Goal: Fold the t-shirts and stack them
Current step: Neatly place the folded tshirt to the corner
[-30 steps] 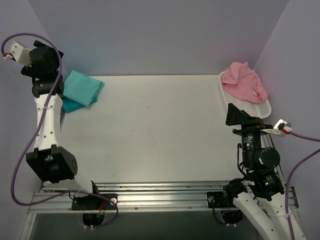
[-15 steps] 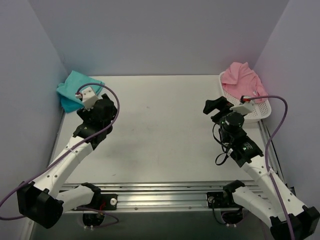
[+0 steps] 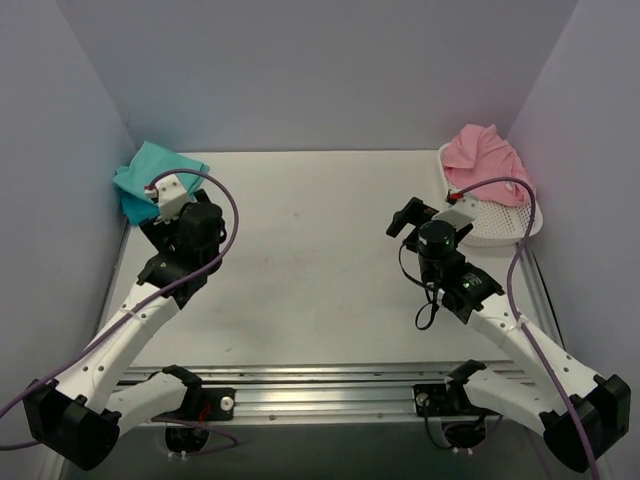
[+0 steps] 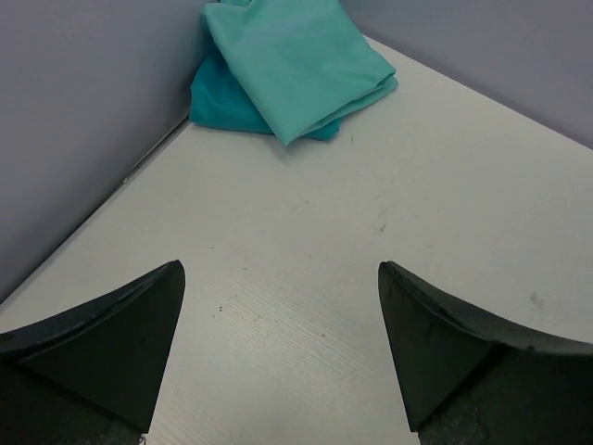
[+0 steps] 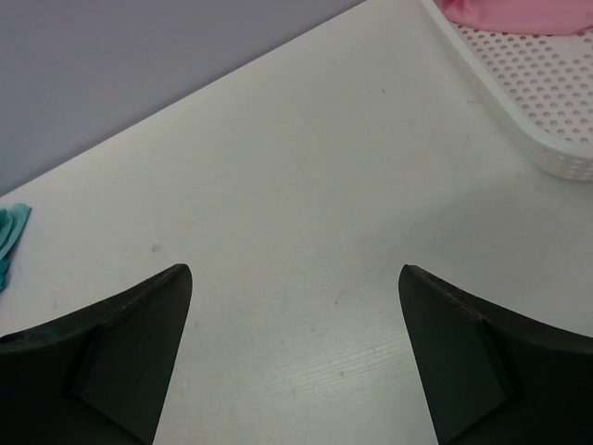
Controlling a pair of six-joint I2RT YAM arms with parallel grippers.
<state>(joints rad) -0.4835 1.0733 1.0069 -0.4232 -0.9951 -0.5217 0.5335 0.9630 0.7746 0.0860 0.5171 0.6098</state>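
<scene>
Shows the left arm (image 3: 130, 315) and the right arm (image 3: 515, 335) stretched low over the table (image 3: 320, 290), against a second earlier with the former reared up along the left wall and the latter folded back by the near right edge. Places the left gripper (image 4: 280, 278) near the far left corner, fingers spread wide and holding nothing, with the stacked t-shirts ahead of it and apart from it. Places the right gripper (image 5: 295, 273) right of centre, likewise spread wide with nothing held, further left and further from the white mesh basket (image 3: 503, 222) than half a second earlier. Finds the sea-green t-shirt (image 4: 296, 65) folded and lying on top of the darker turquoise-blue t-shirt (image 4: 220, 100), both tucked into the far left corner against the wall, in the same spot as in both earlier views. Finds the pink t-shirt (image 3: 488, 160) unfolded, heaped at the far end of that basket by the far right edge of the table, likewise unmoved. Presents a pale grey-white, matt table surface with a few small dark specks. Encloses the scene with plain lavender-grey walls (image 3: 320, 70) on the left, far and right sides. Includes a purple cable (image 3: 228, 205) looping along each arm and a ribbed aluminium rail (image 3: 320, 385) along the near edge by the arm bases.
</scene>
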